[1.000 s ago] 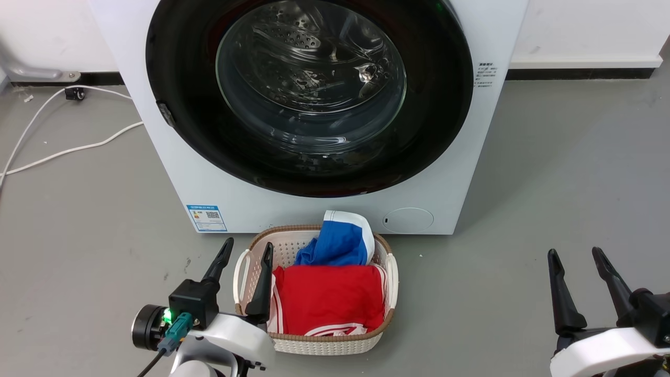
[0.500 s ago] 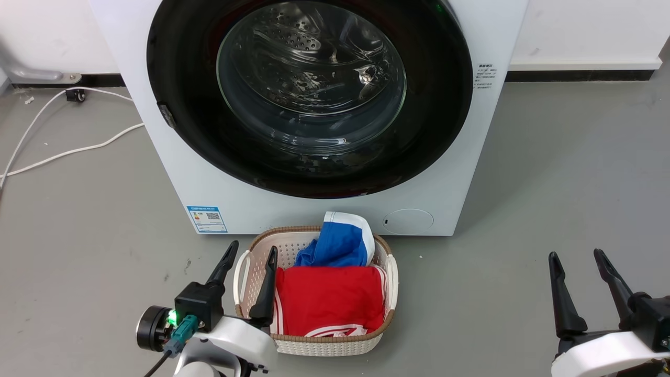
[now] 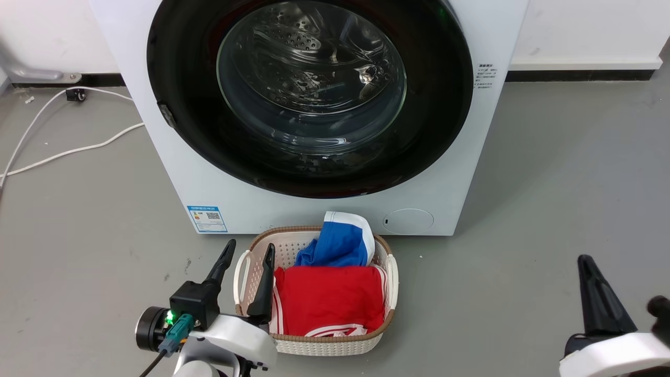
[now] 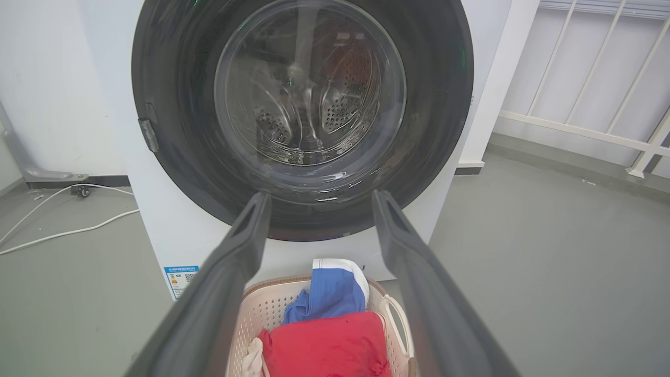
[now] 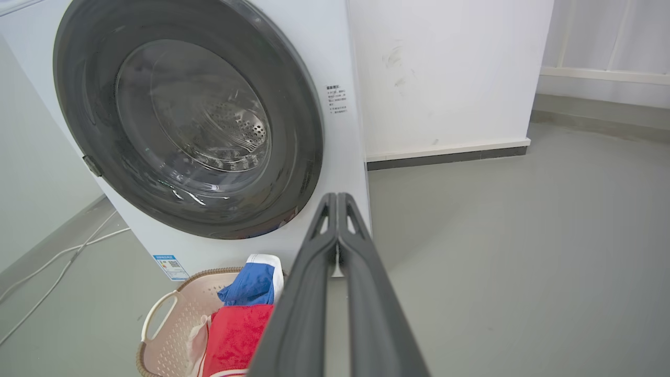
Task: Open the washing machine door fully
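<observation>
The washing machine point(image 3: 172, 183) is a white box straight ahead on the grey floor. Its door point(image 3: 178, 78), a glossy black disc with a clear glass bowl, lies flush against the front, also seen as the door point(image 4: 172, 104) and the door point(image 5: 293, 131). A small latch tab point(image 3: 166, 114) sits on the door's left edge. My left gripper point(image 3: 250, 244) is open over the basket's left rim, well short of the machine; its fingers point(image 4: 235, 251) frame the door's bottom. My right gripper point(image 3: 586, 259) is low at the right, shut on nothing, tips touching point(image 5: 336, 196).
A beige laundry basket point(image 3: 391, 272) holding a red cloth point(image 3: 327, 298) and a blue one point(image 3: 340, 243) stands against the machine's foot. White cables point(image 3: 68, 152) trail on the floor at left. A white wall point(image 5: 445, 78) stands right of the machine.
My right gripper's fingers have come together from open, and it has shifted slightly right and down. The left gripper has barely moved. The door is as before.
</observation>
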{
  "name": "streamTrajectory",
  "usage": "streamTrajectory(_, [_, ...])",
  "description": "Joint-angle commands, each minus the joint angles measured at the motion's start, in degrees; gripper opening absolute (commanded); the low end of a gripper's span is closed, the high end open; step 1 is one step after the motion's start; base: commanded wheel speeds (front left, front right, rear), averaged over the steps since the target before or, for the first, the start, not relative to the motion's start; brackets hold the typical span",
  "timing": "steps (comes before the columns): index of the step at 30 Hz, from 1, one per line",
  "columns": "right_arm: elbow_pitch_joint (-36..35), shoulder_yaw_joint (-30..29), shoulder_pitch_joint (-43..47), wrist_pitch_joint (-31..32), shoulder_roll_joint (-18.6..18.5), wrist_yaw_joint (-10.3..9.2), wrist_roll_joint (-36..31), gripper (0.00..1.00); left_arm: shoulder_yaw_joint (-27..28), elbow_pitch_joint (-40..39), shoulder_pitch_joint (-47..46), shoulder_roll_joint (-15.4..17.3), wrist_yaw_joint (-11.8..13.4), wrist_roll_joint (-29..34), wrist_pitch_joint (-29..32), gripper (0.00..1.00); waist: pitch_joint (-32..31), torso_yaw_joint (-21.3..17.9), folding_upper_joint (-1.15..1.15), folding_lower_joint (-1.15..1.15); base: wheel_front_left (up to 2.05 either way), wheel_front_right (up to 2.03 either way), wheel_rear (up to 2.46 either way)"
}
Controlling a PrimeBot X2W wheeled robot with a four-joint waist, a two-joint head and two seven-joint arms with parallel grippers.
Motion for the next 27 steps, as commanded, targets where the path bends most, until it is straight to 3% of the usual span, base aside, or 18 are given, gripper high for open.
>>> streamTrajectory(1, [0.35, -0.31, -0.46, -0.12, 0.16, -0.01, 1.09, 0.00, 0.12, -0.11, -0.30, -0.06, -0.21, 0.17, -0.14, 1.00, 0.01, 0.00, 0.00, 0.00, 0.00, 0.00, 0.00])
streamTrajectory(5, [2.52, -1.53, -1.15, 0.17, 0.15, -0.01, 15.10, 0.00, 0.50, -0.37, -0.26, -0.19, -0.26, 0.34, -0.14, 1.00, 0.08, -0.07, 0.00, 0.00, 0.00, 0.00, 0.00])
streamTrajectory(13, [7.91, -3.95, -3.86, 0.31, 0.12, 0.00, 55.57, 0.00, 0.90, -1.23, -1.03, -0.50, -0.24, 0.05, -0.14, 1.00, 1.31, -0.33, 0.00, 0.00, 0.00, 0.00, 0.00])
streamTrajectory(17, [10.68, -7.27, -6.48, 1.47, 0.11, 0.00, 72.08, 0.00, 0.89, -1.79, -1.82, -0.62, 0.07, 0.20, -0.14, 1.00, 2.75, -0.53, 0.00, 0.00, 0.00, 0.00, 0.00])
streamTrajectory(21, [14.84, -11.45, -10.86, 4.43, -0.76, 0.00, 82.53, 0.00, 0.81, -2.83, -2.93, -0.70, 0.42, 0.34, -0.14, 1.00, 4.78, -0.78, 0.00, 0.00, 0.00, 0.00, 0.00])
streamTrajectory(27, [23.76, -14.74, -20.27, 6.54, -6.53, 0.00, 91.31, 0.00, -0.08, -4.49, -5.63, -0.81, 0.43, -0.77, -0.14, 1.00, 9.35, -0.01, 0.00, 0.00, 0.00, 0.00, 0.00])
